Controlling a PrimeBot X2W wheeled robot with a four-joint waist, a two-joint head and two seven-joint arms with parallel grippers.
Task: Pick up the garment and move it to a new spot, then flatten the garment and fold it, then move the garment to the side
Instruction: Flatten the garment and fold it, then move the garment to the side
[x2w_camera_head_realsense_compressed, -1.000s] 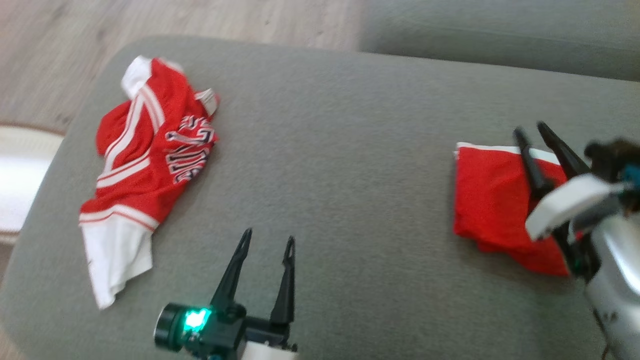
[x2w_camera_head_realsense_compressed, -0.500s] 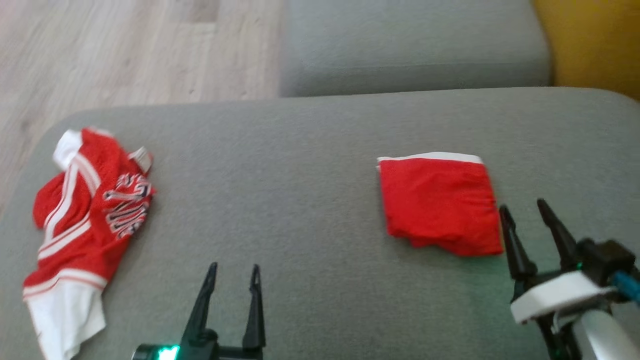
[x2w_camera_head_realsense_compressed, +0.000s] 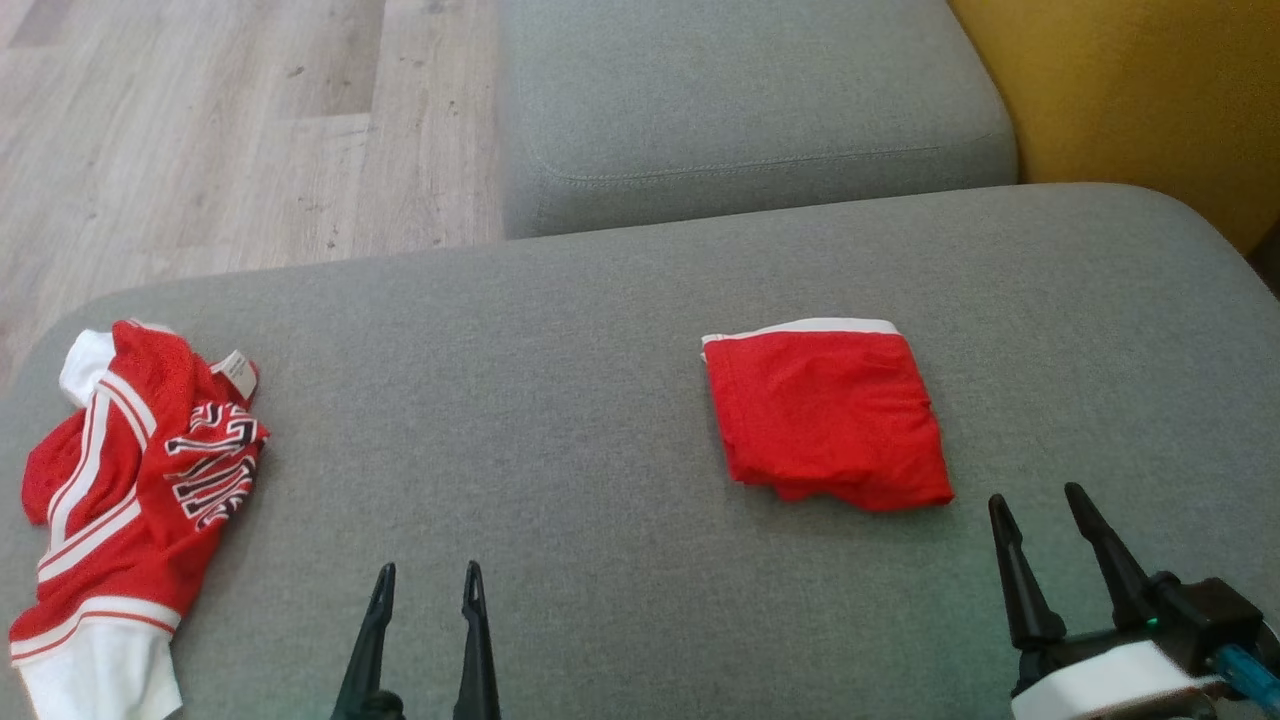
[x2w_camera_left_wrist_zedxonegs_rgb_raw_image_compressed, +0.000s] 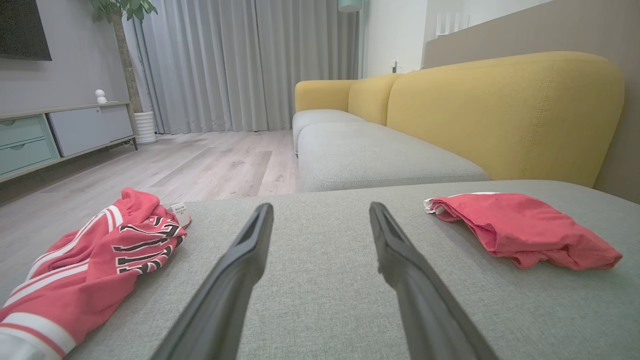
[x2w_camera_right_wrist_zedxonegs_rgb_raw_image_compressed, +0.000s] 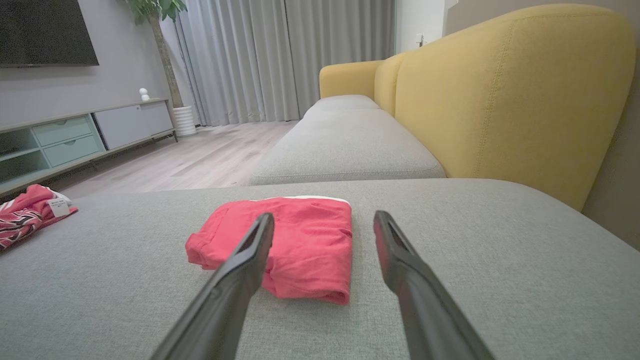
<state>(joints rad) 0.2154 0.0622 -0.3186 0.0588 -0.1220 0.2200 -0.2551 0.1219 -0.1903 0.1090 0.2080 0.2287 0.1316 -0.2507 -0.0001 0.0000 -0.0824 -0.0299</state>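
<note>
Grey upholstery of a broad sofa cushion (x2w_camera_head_realsense_compressed: 600, 420) carries everything, with wood floor beyond. On its right half lies the folded red garment (x2w_camera_head_realsense_compressed: 825, 415), a flat packet with a white band along its far edge. It sits just ahead of the right gripper (x2w_camera_head_realsense_compressed: 1034, 497), whose fingers stand apart and empty, clear of the cloth. The left gripper (x2w_camera_head_realsense_compressed: 428, 568) is likewise spread wide and holds nothing. At the cushion's left edge sits a crumpled red-and-white lettered garment (x2w_camera_head_realsense_compressed: 130, 500). Both look light, thin and limp. I judge the packet would spill open if pinched by one layer, so a grip across all layers at a folded edge suits best. A low cabinet (x2w_camera_right_wrist_zedxonegs_rgb_raw_image_compressed: 75, 135) by the wall has shut drawers, contents hidden.
</note>
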